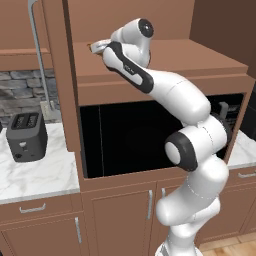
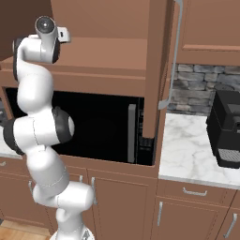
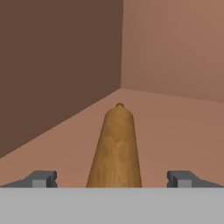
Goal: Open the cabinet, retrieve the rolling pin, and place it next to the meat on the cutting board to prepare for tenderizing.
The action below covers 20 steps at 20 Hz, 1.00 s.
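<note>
Kitchen: reddish-brown cabinetry with white marble counters (image 1: 35,172) on both sides and a grey stone backsplash (image 2: 197,89) behind them.
Low cabinets: short silver handles, along the bottom of both base views, nearest the cameras.
Arm: white with dark joints, rising in front of the low cabinets and reaching up and forward into the wall cabinet.
Counter items: a dark toaster (image 1: 26,136) on the marble in the left base view; a black coffee machine (image 2: 226,129) on the marble in the right base view.
Black microwave: a wide built-in appliance (image 1: 127,135) under the wall cabinet, behind the arm's elbow.
Cabinet (image 2: 93,51): open, its door (image 2: 157,65) swung out edge-on with the long silver bar handle (image 2: 172,56) on it.
Gripper (image 3: 113,179): inside the cabinet, just above the shelf; jaws spread wide, one fingertip (image 3: 41,178) on each side of the pin, neither touching it.
Rolling pin (image 3: 116,146): tan wood, lying on the shelf between the fingers, pointing away toward the back corner, small knob at its far end.
</note>
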Tool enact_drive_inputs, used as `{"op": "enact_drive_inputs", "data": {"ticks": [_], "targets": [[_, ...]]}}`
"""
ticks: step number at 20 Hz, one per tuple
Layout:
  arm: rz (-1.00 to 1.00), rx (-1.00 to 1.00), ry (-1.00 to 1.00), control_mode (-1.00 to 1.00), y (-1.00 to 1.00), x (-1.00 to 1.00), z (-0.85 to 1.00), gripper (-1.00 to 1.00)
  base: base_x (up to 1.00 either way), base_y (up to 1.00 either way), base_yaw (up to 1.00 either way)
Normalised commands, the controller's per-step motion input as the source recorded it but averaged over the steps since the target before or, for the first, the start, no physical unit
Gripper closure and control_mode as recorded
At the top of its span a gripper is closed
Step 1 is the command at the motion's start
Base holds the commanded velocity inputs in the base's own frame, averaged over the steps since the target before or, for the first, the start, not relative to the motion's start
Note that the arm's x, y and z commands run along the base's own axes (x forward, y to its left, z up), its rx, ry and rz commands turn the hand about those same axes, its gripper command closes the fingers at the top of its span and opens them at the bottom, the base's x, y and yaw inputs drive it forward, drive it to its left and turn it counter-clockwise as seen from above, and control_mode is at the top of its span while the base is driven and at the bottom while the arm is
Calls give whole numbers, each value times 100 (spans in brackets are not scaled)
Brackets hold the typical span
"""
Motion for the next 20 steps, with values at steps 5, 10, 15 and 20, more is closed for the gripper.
{"op": "enact_drive_inputs", "data": {"ticks": [5, 10, 15, 20], "targets": [[0, 1, 2, -100, 24, 6, -23, 100, 0, 0, 0], [0, 5, 0, -100, 2, 0, -39, 100, 0, 0, 0], [0, 6, 0, -100, 0, 0, -30, 100, 0, 0, 0], [0, 2, 0, -100, 0, 0, -12, 100, 0, 0, 0]]}}
